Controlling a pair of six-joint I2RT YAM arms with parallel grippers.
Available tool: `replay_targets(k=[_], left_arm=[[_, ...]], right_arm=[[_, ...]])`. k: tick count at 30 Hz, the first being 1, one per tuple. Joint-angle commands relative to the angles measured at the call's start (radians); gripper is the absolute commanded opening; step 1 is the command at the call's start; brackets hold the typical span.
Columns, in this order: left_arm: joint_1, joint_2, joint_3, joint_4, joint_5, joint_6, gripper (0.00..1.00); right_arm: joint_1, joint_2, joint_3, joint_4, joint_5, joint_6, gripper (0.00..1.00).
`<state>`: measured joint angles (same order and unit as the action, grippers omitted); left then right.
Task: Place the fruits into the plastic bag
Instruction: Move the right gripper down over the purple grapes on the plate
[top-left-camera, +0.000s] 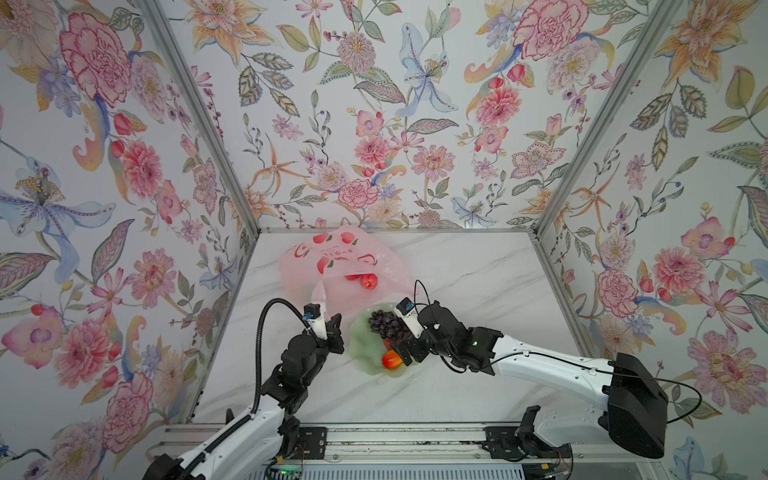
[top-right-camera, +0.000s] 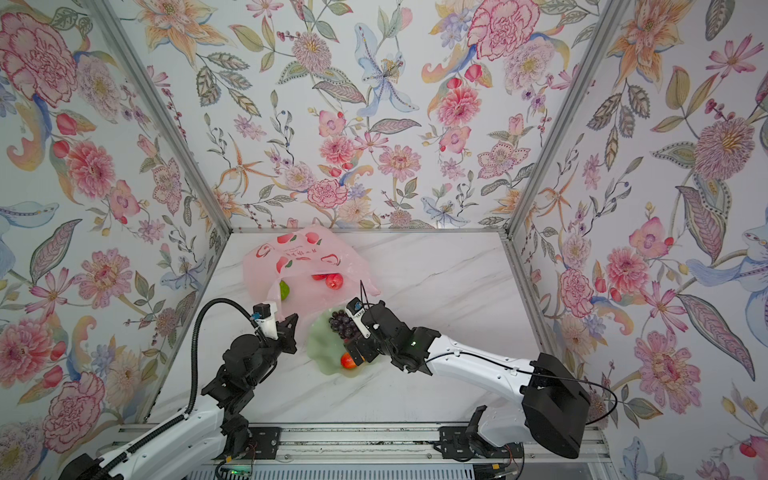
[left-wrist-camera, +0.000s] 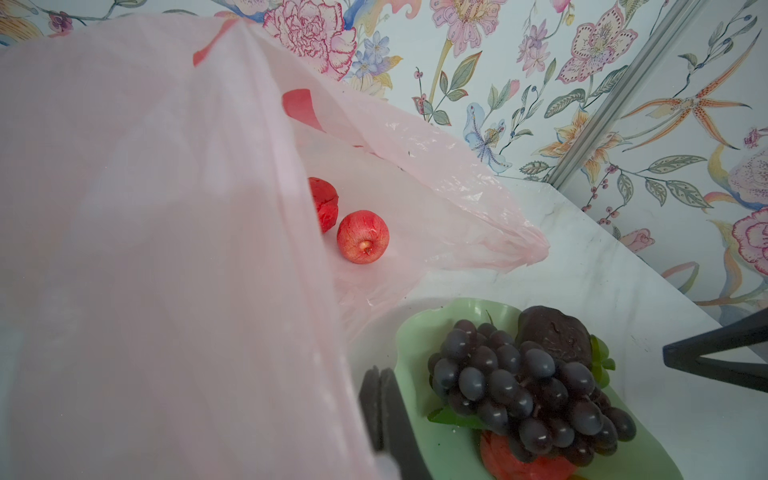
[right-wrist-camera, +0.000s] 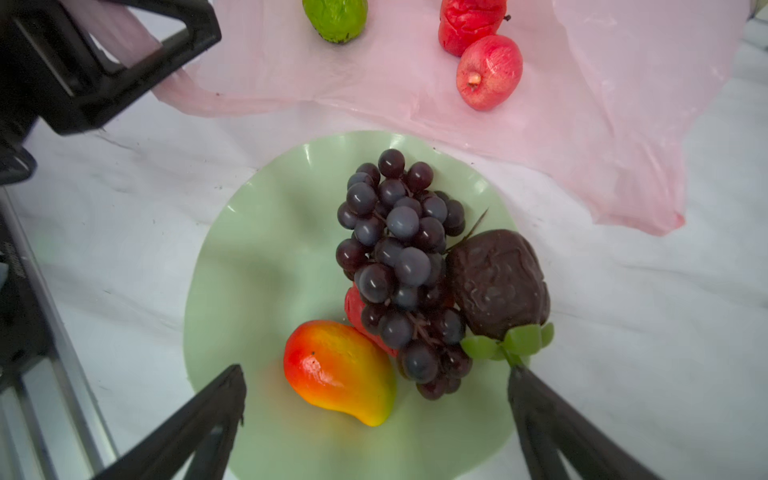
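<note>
The bag (top-left-camera: 332, 257) lies on the tabletop (top-left-camera: 478, 270) just behind the plate (right-wrist-camera: 257, 232), on the plate's back-wall side, with its mouth facing the plate. The left gripper (top-left-camera: 334, 323) is beside the plate's left rim, pinched together on the bag's near edge and holding that film up off the tabletop. In the left wrist view the raised film covers much of the picture.

Inside the bag, past the plate's far rim, sit an apple (right-wrist-camera: 490, 70), a crumpled red fruit (right-wrist-camera: 465, 20) touching it, and a green fruit (right-wrist-camera: 334, 18) well apart from both.

On the plate lie the grapes (right-wrist-camera: 399, 257) in the middle, a maroon fruit (right-wrist-camera: 498, 282) touching them at the plate's right rim, and a mango (right-wrist-camera: 338, 370) on the near side. Another red fruit (right-wrist-camera: 353, 307) is mostly hidden under the grapes.

The right gripper (right-wrist-camera: 376, 370) hangs over the plate's near side with its jaws spread wide, the mango and the grapes' lower end between them. It holds nothing.
</note>
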<state>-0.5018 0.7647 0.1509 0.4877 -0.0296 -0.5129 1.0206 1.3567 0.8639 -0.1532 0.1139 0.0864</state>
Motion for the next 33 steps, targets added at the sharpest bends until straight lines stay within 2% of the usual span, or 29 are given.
replay_targets(k=[1,6,14,33], left_arm=[[0.013,-0.003,-0.012,0.0,0.005,-0.01,0.0],[0.017,0.007,-0.009,0.002,0.008,-0.009,0.0],[0.026,0.004,-0.013,0.005,0.018,-0.014,0.0],[0.034,-0.012,-0.023,0.006,0.024,-0.019,0.0]], right_arm=[[0.022,0.039,0.04,0.018,0.082,-0.165,0.99],[0.022,0.124,0.106,-0.005,0.092,-0.279,0.99],[0.018,0.241,0.214,-0.05,0.148,-0.398,0.99],[-0.045,0.432,0.381,-0.134,0.088,-0.418,0.99]])
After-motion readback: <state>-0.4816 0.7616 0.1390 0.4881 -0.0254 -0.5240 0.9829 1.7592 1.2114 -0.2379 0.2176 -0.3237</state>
